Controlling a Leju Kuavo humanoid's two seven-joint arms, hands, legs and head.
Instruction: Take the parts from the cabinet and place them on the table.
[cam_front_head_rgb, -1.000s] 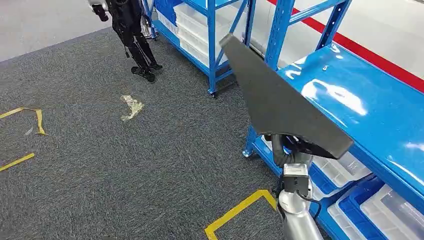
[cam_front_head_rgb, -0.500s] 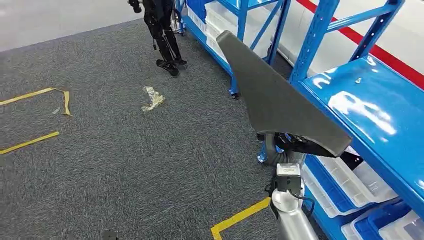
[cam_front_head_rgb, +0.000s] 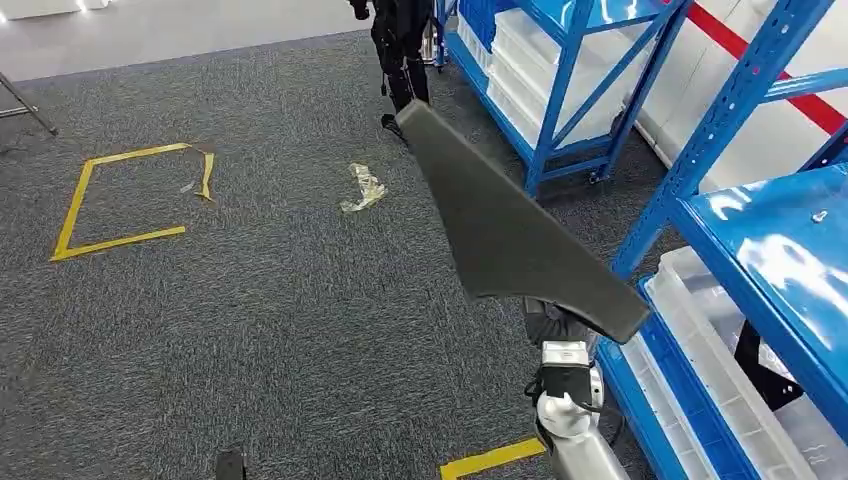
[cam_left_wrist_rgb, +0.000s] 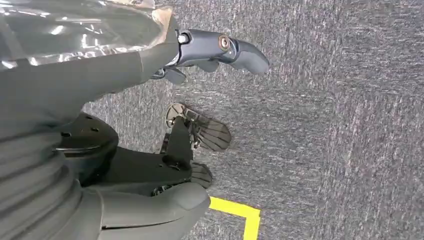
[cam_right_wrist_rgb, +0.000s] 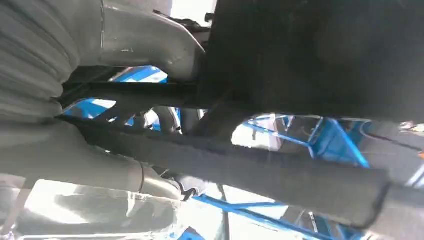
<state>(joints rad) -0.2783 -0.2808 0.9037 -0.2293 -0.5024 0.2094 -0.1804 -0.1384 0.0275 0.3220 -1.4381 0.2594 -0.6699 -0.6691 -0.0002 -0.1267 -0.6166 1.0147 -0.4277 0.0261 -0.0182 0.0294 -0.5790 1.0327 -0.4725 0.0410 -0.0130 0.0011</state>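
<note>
A large dark grey foam part (cam_front_head_rgb: 510, 230), shaped like a long triangle, stands tilted over the carpet in the head view. My right hand (cam_front_head_rgb: 553, 325) grips it from beneath at its wide end and is mostly hidden by it. In the right wrist view the foam part (cam_right_wrist_rgb: 260, 167) crosses the picture as a thick dark edge, with my right hand (cam_right_wrist_rgb: 145, 45) wrapped against it. My left hand (cam_left_wrist_rgb: 125, 75) hangs above the carpet, its fingers (cam_left_wrist_rgb: 225, 47) stretched out and holding nothing.
The blue cabinet (cam_front_head_rgb: 770, 240) stands on the right, with clear bins (cam_front_head_rgb: 720, 350) on its lower shelf. A second blue rack (cam_front_head_rgb: 560, 70) is further back, with a pair of black legs (cam_front_head_rgb: 400, 50) beside it. Yellow tape (cam_front_head_rgb: 130, 200) and a crumpled scrap (cam_front_head_rgb: 362, 187) lie on the carpet.
The whole picture has slid to the right, so the camera has turned left, away from the cabinet. The foam part stays in my right hand.
</note>
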